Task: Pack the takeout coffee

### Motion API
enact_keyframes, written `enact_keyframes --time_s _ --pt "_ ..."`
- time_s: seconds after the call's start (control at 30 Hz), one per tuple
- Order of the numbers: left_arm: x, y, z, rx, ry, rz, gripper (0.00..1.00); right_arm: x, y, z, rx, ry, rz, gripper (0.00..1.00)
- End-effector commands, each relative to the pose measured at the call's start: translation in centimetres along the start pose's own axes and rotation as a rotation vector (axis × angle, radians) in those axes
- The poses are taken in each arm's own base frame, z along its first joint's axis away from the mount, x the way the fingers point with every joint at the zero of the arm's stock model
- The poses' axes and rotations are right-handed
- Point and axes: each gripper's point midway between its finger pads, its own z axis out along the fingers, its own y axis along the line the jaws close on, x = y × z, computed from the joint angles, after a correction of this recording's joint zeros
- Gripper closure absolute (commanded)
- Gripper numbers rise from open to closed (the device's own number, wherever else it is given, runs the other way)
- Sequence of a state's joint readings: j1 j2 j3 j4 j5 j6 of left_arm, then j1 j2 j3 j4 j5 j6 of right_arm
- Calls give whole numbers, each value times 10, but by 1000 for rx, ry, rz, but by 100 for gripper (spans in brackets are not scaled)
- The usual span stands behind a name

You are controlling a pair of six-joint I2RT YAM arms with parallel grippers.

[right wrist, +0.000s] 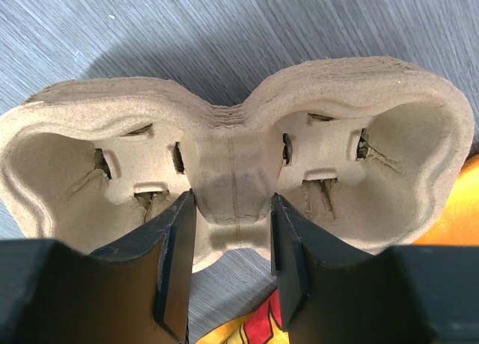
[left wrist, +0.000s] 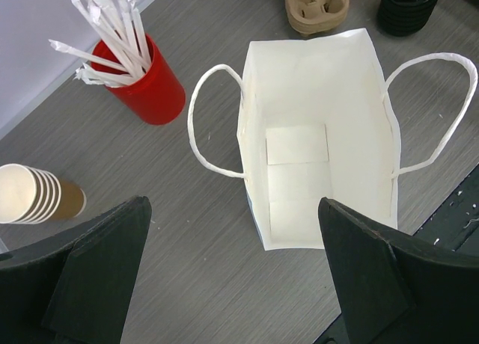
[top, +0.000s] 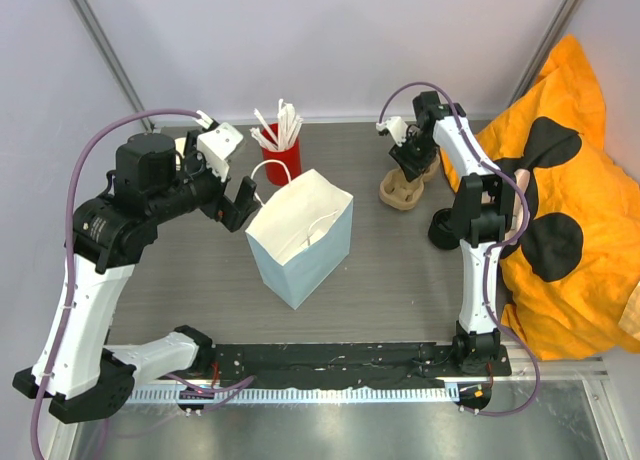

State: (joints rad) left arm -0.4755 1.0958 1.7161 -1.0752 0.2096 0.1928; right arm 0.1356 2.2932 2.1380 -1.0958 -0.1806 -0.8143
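— Right gripper (right wrist: 232,209): what is it doing?
— It is down on the cup carrier (right wrist: 359,82) at the far right of the table (top: 400,280). Its 2 fingers sit on either side of the ridge between the 2 wells and look pressed against it, pinching it.
— And the left gripper (left wrist: 233,206)?
— Spread wide with nothing between the fingers. It hovers above the light blue paper bag (top: 290,260).
— How does the bag stand?
— Upright in the middle of the table, mouth open, with its 2 handles flopped outward. The wrist view looks straight down to its pale floor.
— Where is the takeout coffee (left wrist: 41,194)?
— I see tan paper cups with white insides, nested together and standing upright. They are at the far side, left of the red cup (top: 283,160) holding white sticks (top: 278,125). They are apart from the bag, and neither gripper touches them.
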Motion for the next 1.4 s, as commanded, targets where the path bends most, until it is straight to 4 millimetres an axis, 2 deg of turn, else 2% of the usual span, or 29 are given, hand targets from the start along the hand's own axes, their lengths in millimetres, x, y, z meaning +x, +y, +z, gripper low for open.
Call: enact_keyframes --time_s 0.0,0.33,0.53,0.57,1.13,1.37 --pt "-6 -1 -1 11 -27 -8 0 -26 -11 -42 79 -88 -24 65" --pt "-7 -3 -1 17 -33 -8 0 -31 -10 -53 85 -103 -30 65" --pt "-6 -3 0 21 -28 -12 0 -21 -8 -35 58 -64 -14 61" --pt "-6 -4 0 24 -28 -12 0 -18 -6 -26 43 -53 -7 59" --pt "-5 -3 3 24 -23 -12 0 -17 -4 -24 33 -53 -3 41" --pt "-5 -3 3 25 -21 -13 0 -15 -2 -18 23 -43 -5 41"
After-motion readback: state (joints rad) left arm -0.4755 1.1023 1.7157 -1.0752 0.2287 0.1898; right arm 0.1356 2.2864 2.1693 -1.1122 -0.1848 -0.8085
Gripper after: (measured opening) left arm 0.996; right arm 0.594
